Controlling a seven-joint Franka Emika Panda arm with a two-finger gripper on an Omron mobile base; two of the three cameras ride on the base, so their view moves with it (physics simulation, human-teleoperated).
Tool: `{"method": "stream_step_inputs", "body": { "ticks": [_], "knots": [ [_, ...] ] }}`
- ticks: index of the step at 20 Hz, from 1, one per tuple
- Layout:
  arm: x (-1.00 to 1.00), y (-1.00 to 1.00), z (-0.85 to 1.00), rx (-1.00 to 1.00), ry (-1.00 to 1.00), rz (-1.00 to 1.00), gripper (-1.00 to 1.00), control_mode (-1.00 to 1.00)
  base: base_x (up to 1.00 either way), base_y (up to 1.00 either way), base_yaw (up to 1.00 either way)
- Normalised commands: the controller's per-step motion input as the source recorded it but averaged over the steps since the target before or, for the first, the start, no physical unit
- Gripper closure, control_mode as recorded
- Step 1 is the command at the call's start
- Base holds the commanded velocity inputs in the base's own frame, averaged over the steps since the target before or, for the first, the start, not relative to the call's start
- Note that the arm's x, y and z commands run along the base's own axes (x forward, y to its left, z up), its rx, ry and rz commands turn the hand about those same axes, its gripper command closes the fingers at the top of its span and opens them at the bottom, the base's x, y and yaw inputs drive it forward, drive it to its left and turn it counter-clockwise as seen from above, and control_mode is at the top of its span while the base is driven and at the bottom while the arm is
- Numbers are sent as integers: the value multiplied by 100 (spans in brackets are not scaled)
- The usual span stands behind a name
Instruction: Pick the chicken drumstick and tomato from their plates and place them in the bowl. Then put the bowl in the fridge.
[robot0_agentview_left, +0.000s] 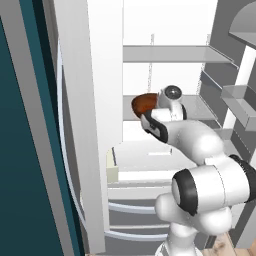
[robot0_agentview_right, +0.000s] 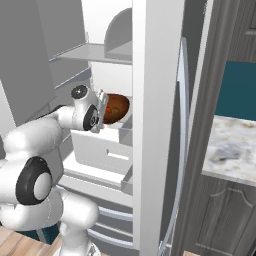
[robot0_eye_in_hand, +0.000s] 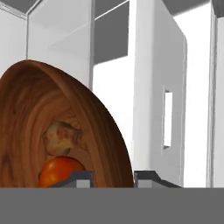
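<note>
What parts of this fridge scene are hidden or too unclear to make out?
- Bowl, left base view: its far side is behind the robot's hand.
- Bowl's underside, right base view: the hand hides whether it rests on a shelf.
- Chicken drumstick, hand view: pale and blurred, its lower part behind the tomato.
- Tomato: its bottom is cut off by the jaws.

Glossy wood-grain bowl (robot0_eye_in_hand: 65, 127); smooth matt fridge (robot0_eye_in_hand: 155, 100).

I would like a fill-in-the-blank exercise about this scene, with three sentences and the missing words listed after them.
1. The hand is shut on the rim of the brown ____.
2. Inside the bowl, the tomato lies beside the chicken ____.
3. The arm holds the bowl among the white shelves of the open ____.

Missing words: bowl; drumstick; fridge
</note>
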Motion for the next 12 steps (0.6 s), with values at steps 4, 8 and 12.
{"method": "stream_step_inputs", "body": {
  "ticks": [4,8,12],
  "knots": [
    [54,0,-1,-9,10,0,100,-100,0,0,0],
    [49,-1,-1,-2,10,0,100,-100,0,0,0],
    [42,-5,-7,0,5,0,100,-100,0,0,0]
  ]
}}
